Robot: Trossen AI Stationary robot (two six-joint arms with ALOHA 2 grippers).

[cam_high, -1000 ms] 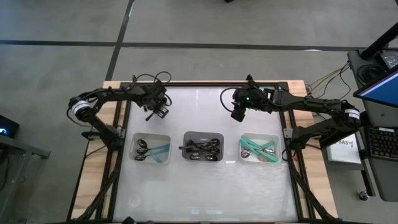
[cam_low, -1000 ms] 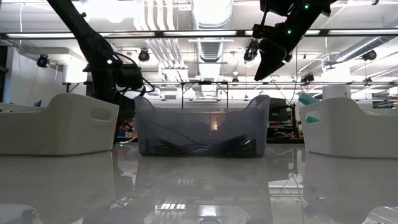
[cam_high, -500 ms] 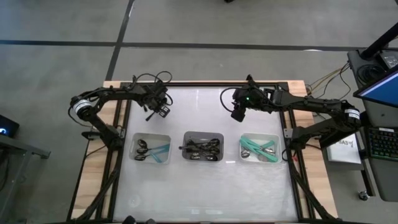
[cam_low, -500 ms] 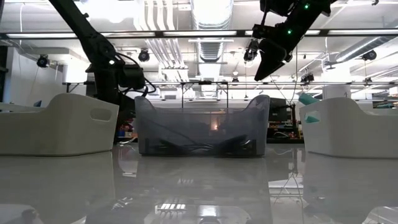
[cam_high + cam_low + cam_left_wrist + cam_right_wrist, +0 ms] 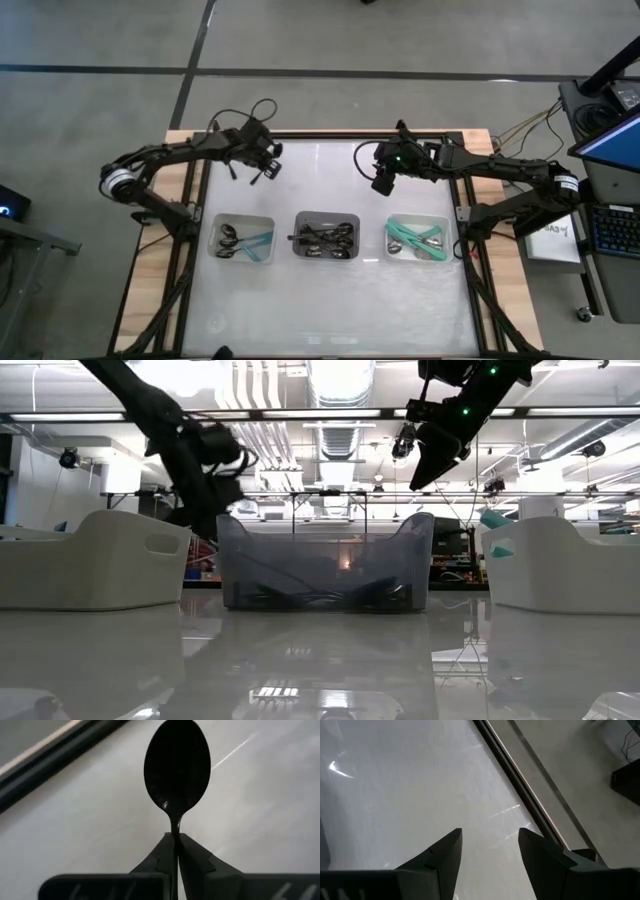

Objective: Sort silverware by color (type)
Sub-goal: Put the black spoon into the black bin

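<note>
White glossy table (image 5: 330, 300) filling the middle of the high view, wooden edges at both sides; grey floor all round.

Two dark arms reaching in over the far half: left arm (image 5: 160, 160) bent in from the left edge, right arm (image 5: 500, 172) from the right edge.

Three rectangular trays in a row across the middle of the table, well apart from both grippers: left tray (image 5: 243, 240), white, with dark spoons and light-blue utensils; middle tray (image 5: 327, 237), grey and translucent, with a heap of dark and shiny spoons (image 5: 327, 240); right tray (image 5: 418, 240), white, with mint-green spoons (image 5: 403, 237) and a few darker ones. Same row seen edge-on in the low view, middle tray (image 5: 325, 565) between the two white ones.

Left gripper (image 5: 265, 166) raised over the far left part of the table, beyond the left tray; fingers (image 5: 192, 857) pinched together on the thin handle of a black spoon (image 5: 177, 767), bowl sticking straight out past the tips, clear of the table surface.

Right gripper (image 5: 382, 183) hanging above the far right part of the table, beyond the gap between middle and right trays; fingers (image 5: 442, 857) spread wide, holding nothing, only bare white table showing between them.
</note>
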